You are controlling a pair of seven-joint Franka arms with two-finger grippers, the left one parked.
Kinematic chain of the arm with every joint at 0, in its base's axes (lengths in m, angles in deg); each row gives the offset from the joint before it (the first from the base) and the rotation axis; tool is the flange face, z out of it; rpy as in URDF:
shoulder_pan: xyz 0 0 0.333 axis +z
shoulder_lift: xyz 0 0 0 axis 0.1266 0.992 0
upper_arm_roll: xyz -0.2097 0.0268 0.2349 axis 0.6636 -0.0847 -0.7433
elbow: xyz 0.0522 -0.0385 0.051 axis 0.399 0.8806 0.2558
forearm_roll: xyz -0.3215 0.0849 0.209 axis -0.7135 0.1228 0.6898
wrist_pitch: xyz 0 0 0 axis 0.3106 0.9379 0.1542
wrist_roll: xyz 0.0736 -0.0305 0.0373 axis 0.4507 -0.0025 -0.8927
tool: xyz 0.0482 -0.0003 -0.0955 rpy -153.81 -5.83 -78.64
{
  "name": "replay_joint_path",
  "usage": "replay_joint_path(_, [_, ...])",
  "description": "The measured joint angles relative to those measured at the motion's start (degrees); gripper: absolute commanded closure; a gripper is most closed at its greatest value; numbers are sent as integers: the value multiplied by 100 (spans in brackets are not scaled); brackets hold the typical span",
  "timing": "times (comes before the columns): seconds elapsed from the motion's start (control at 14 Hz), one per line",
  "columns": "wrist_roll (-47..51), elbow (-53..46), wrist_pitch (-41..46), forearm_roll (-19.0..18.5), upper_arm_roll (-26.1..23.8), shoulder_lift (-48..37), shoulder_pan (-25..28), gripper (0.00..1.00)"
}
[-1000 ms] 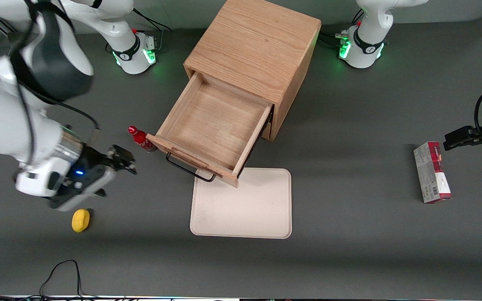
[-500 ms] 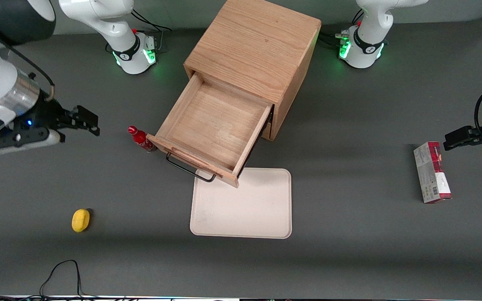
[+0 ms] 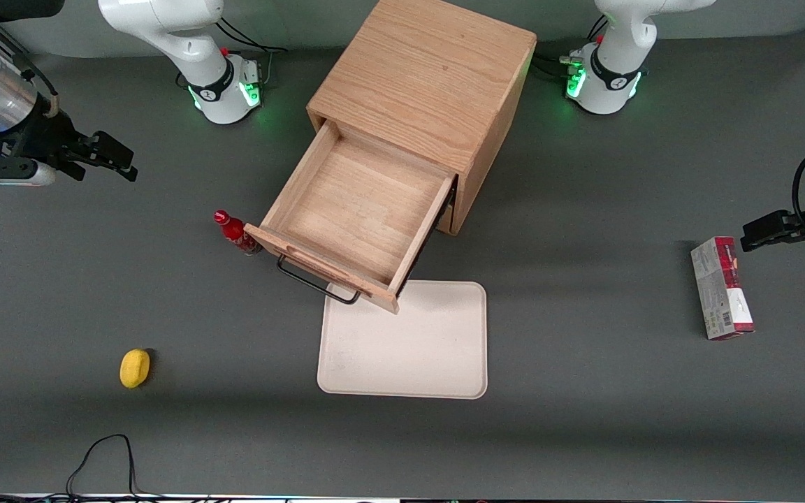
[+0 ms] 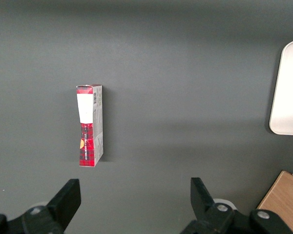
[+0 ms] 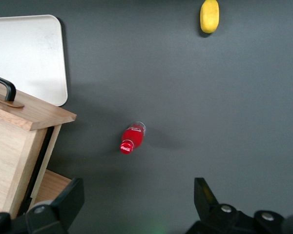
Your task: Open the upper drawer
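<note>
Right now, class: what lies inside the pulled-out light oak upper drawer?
The light oak upper drawer shows only its bare wooden floor; the part under the boxy oak cabinet top is hidden. The open tool hangs toward the working arm's end, holding nothing.

Gripper [image 5: 136, 204] spread above red bottle [image 5: 132, 137] — upper drawer [image 5: 19, 114] pulled out.

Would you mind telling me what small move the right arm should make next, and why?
Probably none beyond parking: the upper drawer already stands pulled far out and empty, while the gripper, jaws open, hangs well clear of its handle, holding nothing.
</note>
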Motion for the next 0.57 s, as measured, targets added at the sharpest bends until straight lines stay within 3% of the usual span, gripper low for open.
replay_joint_path(0.57, [-11,9,-80,-34,46,83,0,0])
